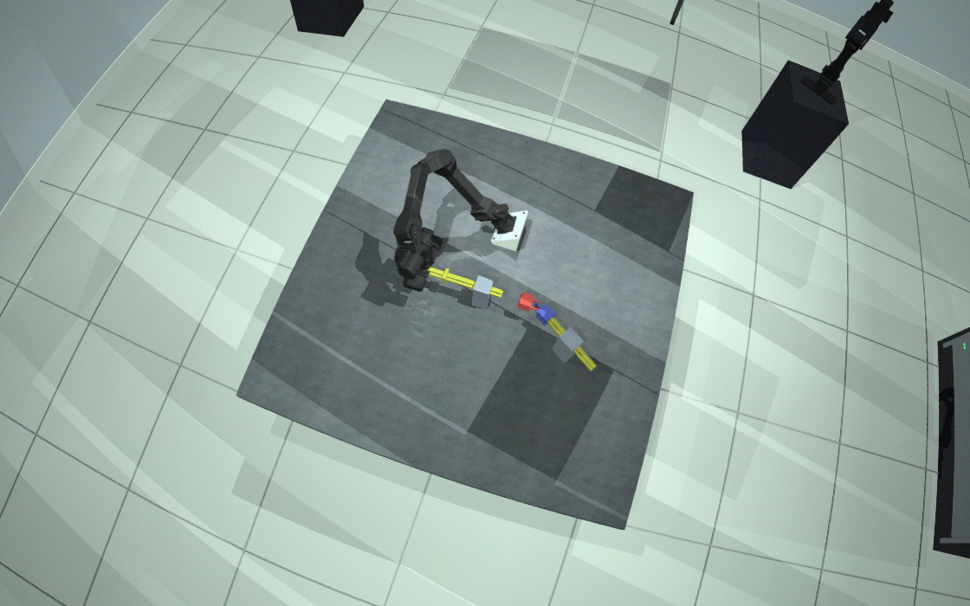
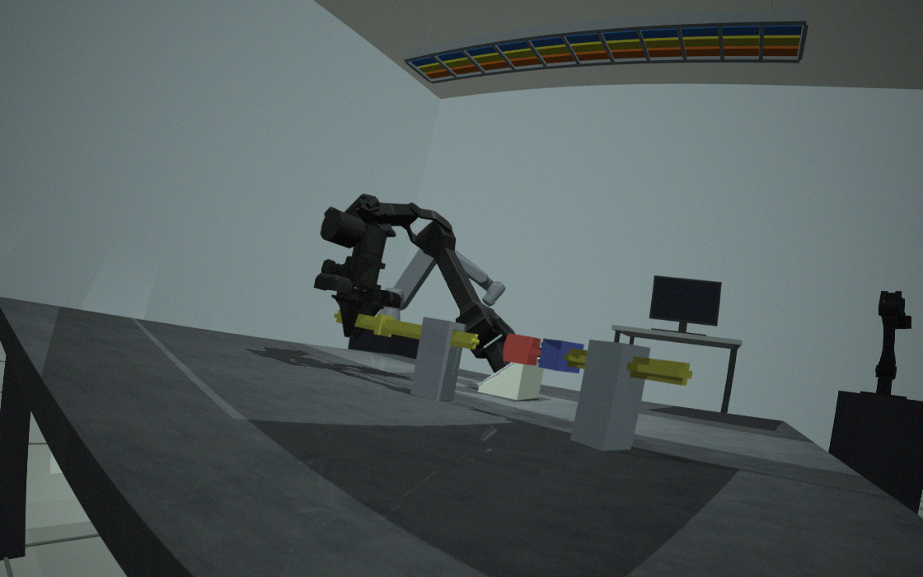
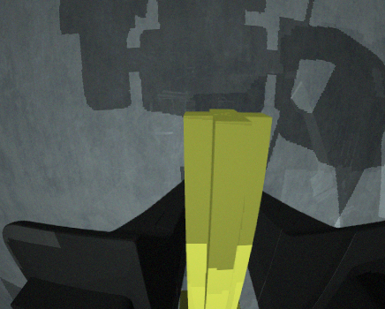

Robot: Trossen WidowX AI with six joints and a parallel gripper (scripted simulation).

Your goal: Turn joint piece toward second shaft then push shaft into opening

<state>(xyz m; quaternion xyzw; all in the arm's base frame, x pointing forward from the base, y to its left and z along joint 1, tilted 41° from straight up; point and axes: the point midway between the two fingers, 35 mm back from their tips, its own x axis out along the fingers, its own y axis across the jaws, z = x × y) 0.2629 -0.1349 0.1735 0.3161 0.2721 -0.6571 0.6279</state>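
Observation:
The sliding yellow shaft (image 1: pixel 461 280) (image 2: pixel 406 330) (image 3: pixel 230 177) passes through its grey block (image 1: pixel 482 285) (image 2: pixel 437 362). Its collar (image 1: pixel 445 275) (image 2: pixel 382 325) stands away from the block, on the gripper's side. My gripper (image 2: pixel 351 322) (image 3: pixel 213 185) is shut on this shaft near its outer end; the top view hides the fingertips. The red joint piece (image 1: pixel 526 301) (image 2: pixel 522 349) faces the shaft's free end across a small gap. It hinges on the blue part (image 1: pixel 545 313) (image 2: pixel 560 354) of the fixed yellow shaft (image 1: pixel 585 359) (image 2: pixel 662 370), held by the second grey block (image 1: pixel 568 339) (image 2: pixel 608 401). The red piece's opening is not visible.
My arm stands on a white wedge base (image 1: pixel 507 239) (image 2: pixel 522 382), behind the shafts in the exterior view. The dark table (image 1: pixel 368 377) (image 2: pixel 378 459) carries everything. A black pedestal (image 1: pixel 790 128) (image 2: pixel 880 438) with another arm stands off the table.

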